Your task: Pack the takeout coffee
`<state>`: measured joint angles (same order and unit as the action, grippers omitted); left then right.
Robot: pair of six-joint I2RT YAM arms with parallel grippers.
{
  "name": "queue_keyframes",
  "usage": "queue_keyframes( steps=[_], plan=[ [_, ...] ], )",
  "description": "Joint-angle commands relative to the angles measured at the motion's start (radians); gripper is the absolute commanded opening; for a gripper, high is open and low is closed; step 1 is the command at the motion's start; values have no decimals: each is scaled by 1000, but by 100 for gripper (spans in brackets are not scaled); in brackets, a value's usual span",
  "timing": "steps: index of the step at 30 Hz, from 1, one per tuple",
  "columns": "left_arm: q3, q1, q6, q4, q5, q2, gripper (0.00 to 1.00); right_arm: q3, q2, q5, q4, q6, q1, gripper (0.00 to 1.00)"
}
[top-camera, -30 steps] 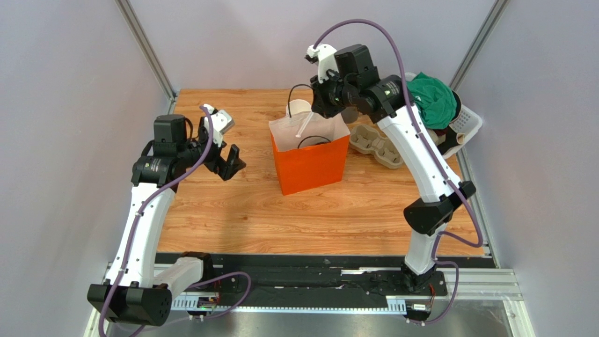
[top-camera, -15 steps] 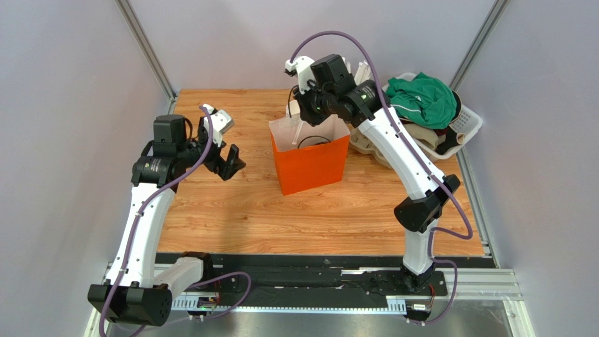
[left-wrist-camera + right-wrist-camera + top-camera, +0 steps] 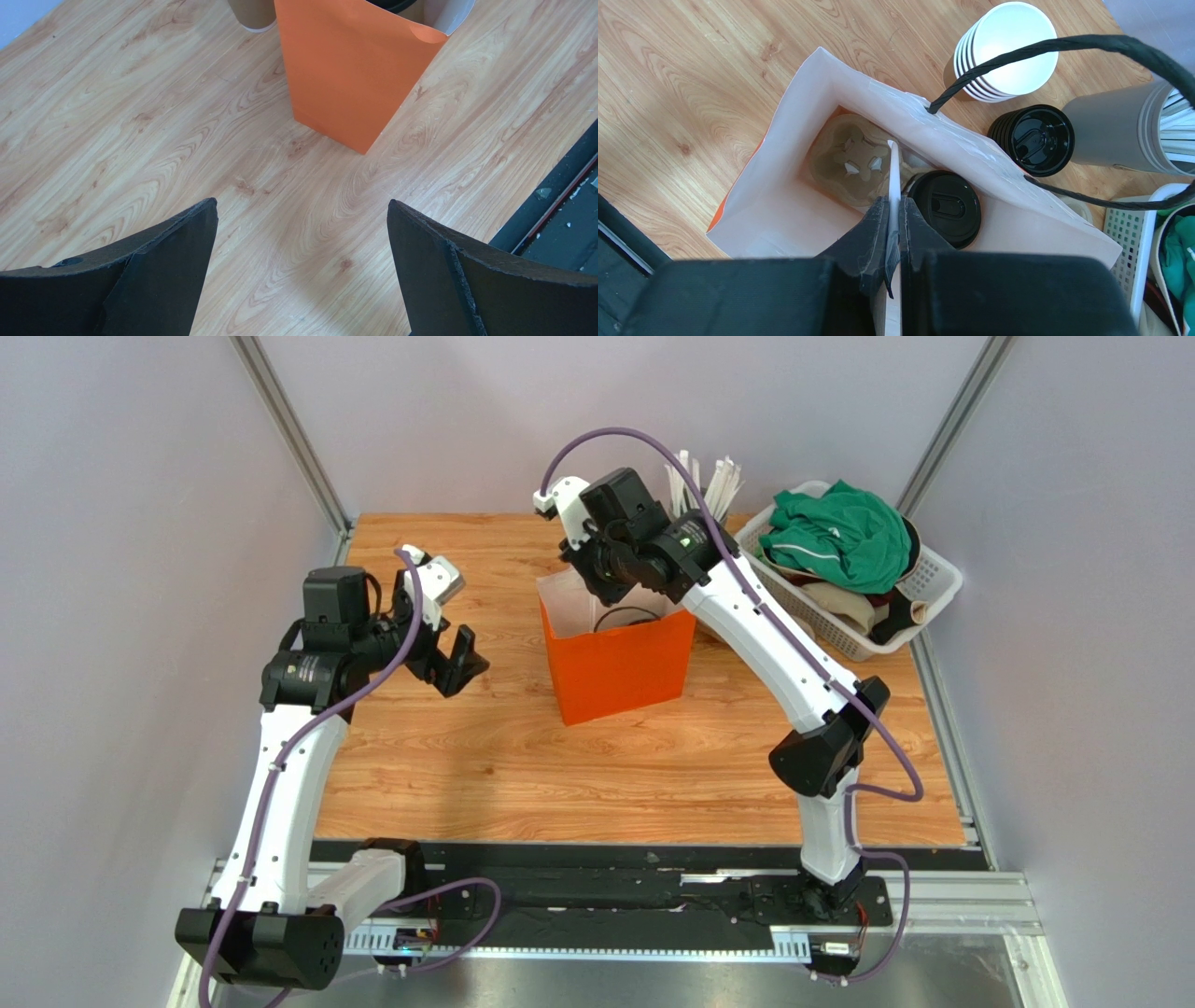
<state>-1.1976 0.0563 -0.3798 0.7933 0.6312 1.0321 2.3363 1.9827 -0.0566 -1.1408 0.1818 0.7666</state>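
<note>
Seen from above, the right gripper (image 3: 612, 585) hangs over the open mouth of the orange bag (image 3: 624, 665), and the arm hides most of what lies inside. The right wrist camera looks straight down into the bag. There the fingers are pinched narrow on a thin white straw (image 3: 894, 168) that points down into it.

Just beside the straw sits the takeout coffee (image 3: 946, 208), black lid up, next to an empty socket of a cardboard carrier (image 3: 852, 162) on the bag's floor. Whether the cup stands in the carrier itself is hard to tell from this angle.

This view also shows clearly what stands beyond the bag's far wall. A stack of paper cups (image 3: 1004, 47), a stack of black lids (image 3: 1032, 138) and a grey canister (image 3: 1120, 126) stand close together on the table (image 3: 689, 84).

The left gripper (image 3: 302, 206) hovers well to the left of the bag, jaws spread wide with nothing between them. Its camera sees the bag's orange outer wall from the side and only a little of its inside. The top view shows in full the white basket (image 3: 933, 588) of green cloth at the right edge.
</note>
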Motion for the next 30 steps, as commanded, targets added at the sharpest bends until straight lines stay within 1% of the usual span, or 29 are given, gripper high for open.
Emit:
queue_keyframes(
  steps=[1,14,23,30],
  plan=[
    [4,-10,12,-26,33,-20,99,-6,8,-37,1,39,17,2],
    [9,-18,15,-28,39,-24,99,-6,42,-106,0,93,63,2],
    [10,-21,16,-29,44,-26,99,-45,50,-129,16,105,74,2],
    [10,-24,16,-31,45,-26,99,-60,53,-138,33,114,82,6]
  ],
)
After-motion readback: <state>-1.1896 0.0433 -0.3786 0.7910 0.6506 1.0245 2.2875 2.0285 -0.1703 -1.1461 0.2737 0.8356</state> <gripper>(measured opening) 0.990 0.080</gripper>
